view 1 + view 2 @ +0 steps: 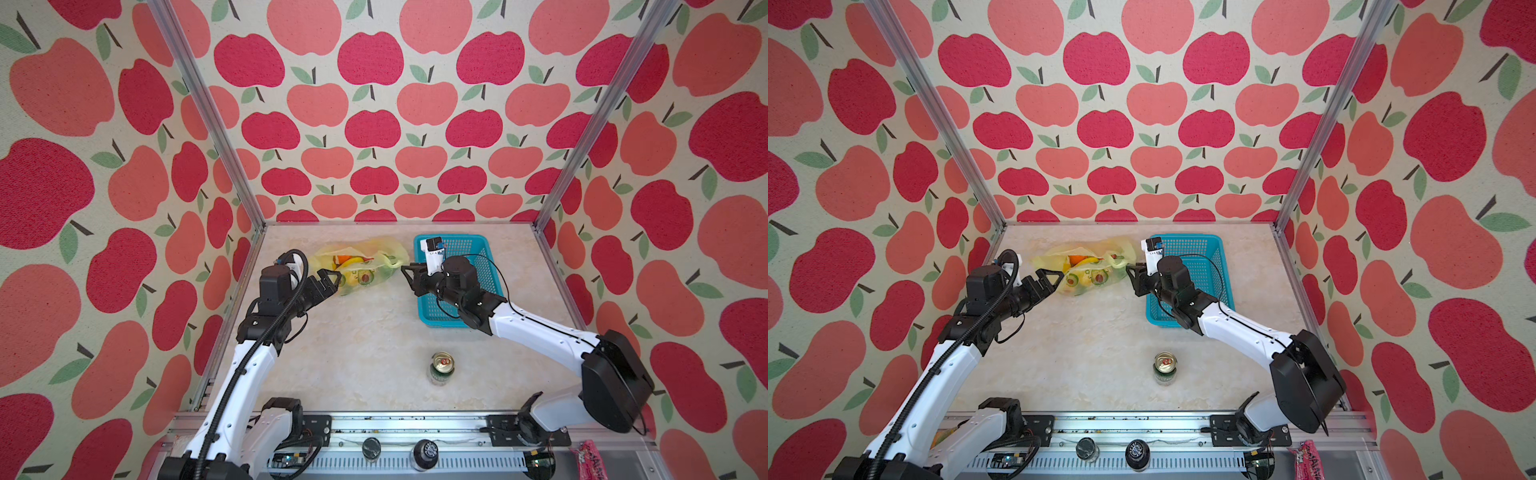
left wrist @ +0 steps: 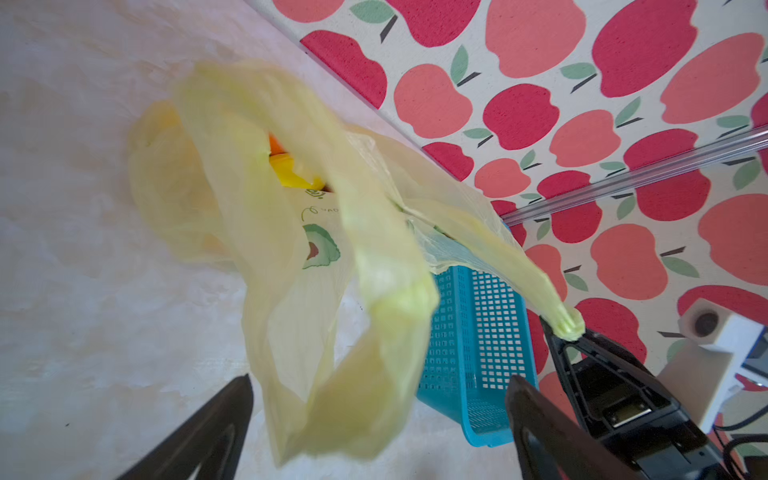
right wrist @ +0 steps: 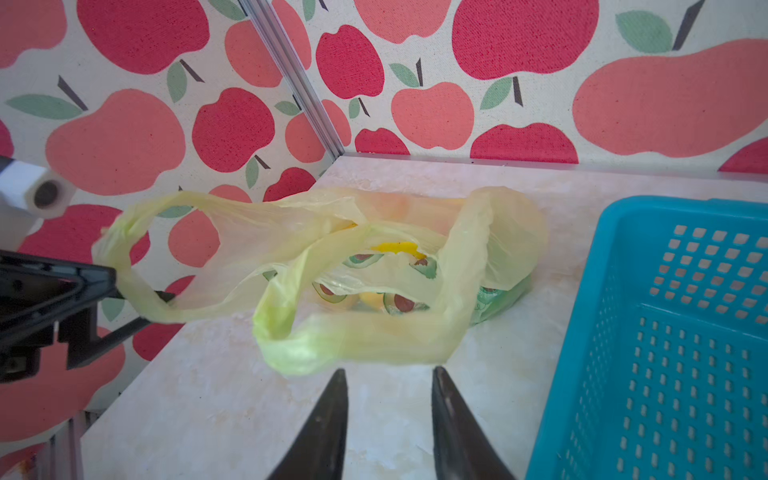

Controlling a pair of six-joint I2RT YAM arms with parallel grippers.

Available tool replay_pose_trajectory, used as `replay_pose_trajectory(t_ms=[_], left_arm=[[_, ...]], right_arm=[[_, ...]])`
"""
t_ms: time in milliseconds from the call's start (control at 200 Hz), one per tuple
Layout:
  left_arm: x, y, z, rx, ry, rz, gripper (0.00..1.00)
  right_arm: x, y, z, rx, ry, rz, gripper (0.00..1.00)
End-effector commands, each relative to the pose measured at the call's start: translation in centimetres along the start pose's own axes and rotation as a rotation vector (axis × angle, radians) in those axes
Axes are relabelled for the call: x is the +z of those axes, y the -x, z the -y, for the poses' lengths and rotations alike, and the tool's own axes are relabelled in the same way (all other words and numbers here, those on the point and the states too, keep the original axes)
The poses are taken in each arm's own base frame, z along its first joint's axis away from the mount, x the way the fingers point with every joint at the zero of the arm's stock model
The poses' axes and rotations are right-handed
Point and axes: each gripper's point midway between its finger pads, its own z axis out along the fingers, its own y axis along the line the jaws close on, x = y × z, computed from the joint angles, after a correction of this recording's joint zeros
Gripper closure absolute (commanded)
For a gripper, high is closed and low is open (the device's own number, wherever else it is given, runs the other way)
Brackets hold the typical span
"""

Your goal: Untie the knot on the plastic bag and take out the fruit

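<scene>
Your left claw [image 2: 380, 378] is gaping wide and the right claw [image 3: 389, 370] is standing narrowly open, neither gripping; the handles [image 3: 291, 345] are looking untied. The bag [image 1: 386, 248] is lying upper centre, left of the basket [image 1: 457, 237]. Be spreading its mouth before reaching for the fruit [image 1: 353, 261].

Green print on plastic bag [image 2: 318, 212] unreadable; no other text legible.

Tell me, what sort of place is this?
Probably a robot test booth: apple-print walls on metal framing, two robot arms bolted to a rail, and staged props like a basket and can.
</scene>
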Motion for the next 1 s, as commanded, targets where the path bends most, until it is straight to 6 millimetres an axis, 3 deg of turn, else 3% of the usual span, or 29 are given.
replay_pose_trajectory(t_ms=[0,95,155,250,340,420,510,605,780,840,906,996], left_arm=[[-4.9,2.4,4.2,0.045,-0.062,0.104,0.01],[-9.3,5.2,5.2,0.153,0.047,0.236,0.01],[-10.6,6.7,5.6,0.198,0.079,0.307,0.01],[-9.8,8.4,6.3,0.249,0.071,0.348,0.01],[-7.7,8.9,5.6,0.288,0.123,0.29,0.01],[-6.3,8.0,5.2,0.297,0.134,0.205,0.01],[-5.5,7.1,4.4,0.369,0.189,0.208,0.01],[-5.0,6.8,3.2,0.392,0.232,0.213,0.02],[-3.7,5.8,3.7,0.403,0.2,0.144,0.03],[-3.5,5.6,3.5,0.41,0.209,0.144,0.03],[-3.4,5.7,3.1,0.412,0.224,0.151,0.02],[-3.4,5.8,2.9,0.406,0.232,0.147,0.02]], right_arm=[[-3.2,1.4,-2.1,-0.091,-0.027,0.042,0.39],[-5.3,2.7,-3.4,-0.15,-0.014,0.063,0.26],[-6.0,3.5,-4.2,-0.185,0.0,0.059,0.2],[-6.4,4.8,-5.4,-0.276,0.011,0.022,0.14],[-6.0,4.4,-7.2,-0.428,0.058,-0.06,0.08],[-4.6,3.1,-7.5,-0.583,0.058,-0.13,0.04],[-1.9,1.7,-6.2,-0.717,0.003,-0.174,0.01],[1.2,0.4,-5.3,-0.789,-0.044,-0.219,0.01],[5.4,-0.4,-2.9,-0.874,-0.202,-0.335,0.04],[6.8,-1.1,-2.5,-0.914,-0.214,-0.354,0.08],[7.7,-0.4,-1.5,-0.923,-0.274,-0.342,0.12],[8.3,0.3,-0.4,-0.878,-0.301,-0.349,0.28]])
